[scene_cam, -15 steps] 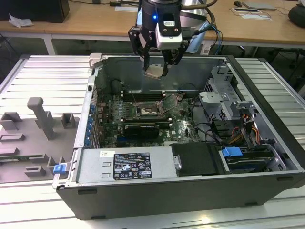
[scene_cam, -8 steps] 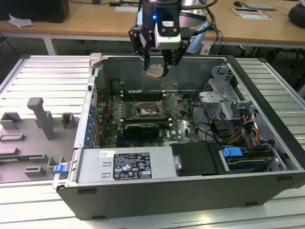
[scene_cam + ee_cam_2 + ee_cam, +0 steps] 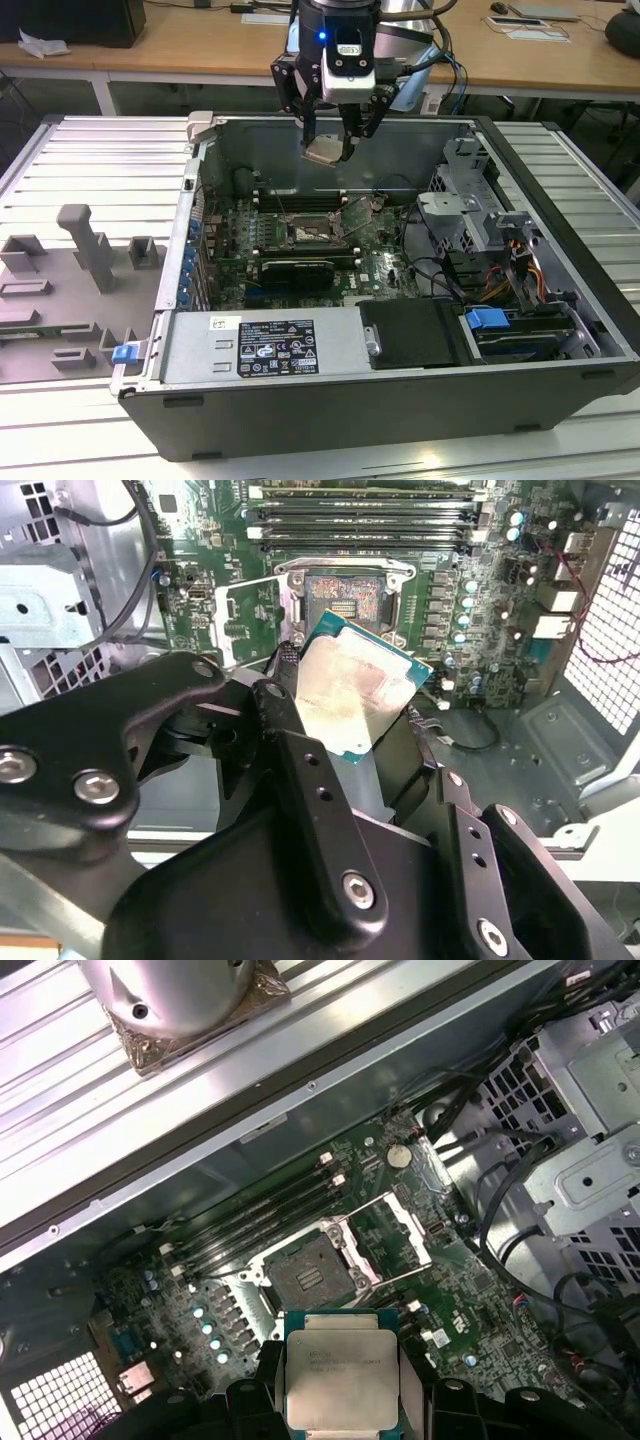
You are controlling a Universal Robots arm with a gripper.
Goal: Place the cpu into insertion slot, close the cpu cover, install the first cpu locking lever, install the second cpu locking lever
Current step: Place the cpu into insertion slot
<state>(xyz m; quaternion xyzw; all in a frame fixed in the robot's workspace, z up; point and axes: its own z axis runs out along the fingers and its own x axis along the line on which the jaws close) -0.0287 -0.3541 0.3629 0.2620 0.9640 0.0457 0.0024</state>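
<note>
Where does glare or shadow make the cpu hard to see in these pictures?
Second wrist view: glare washes the cpu top pale, while the black claw gripping it looks dark. First wrist view: the cpu is evenly lit. Exterior view: a blue lamp glows on the arm; the case interior lies in shade.

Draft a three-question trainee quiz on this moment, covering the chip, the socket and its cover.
1. Fill in: the gripper is shut on the ___.
2. True or false: the insertion slot is empty.
3. Pick one: the cpu cover is A) closed over the slot, B) swung open beside the slot, C) lying outside the case.

Key: 1. cpu, held above the board. 2. True. 3. B.
</note>
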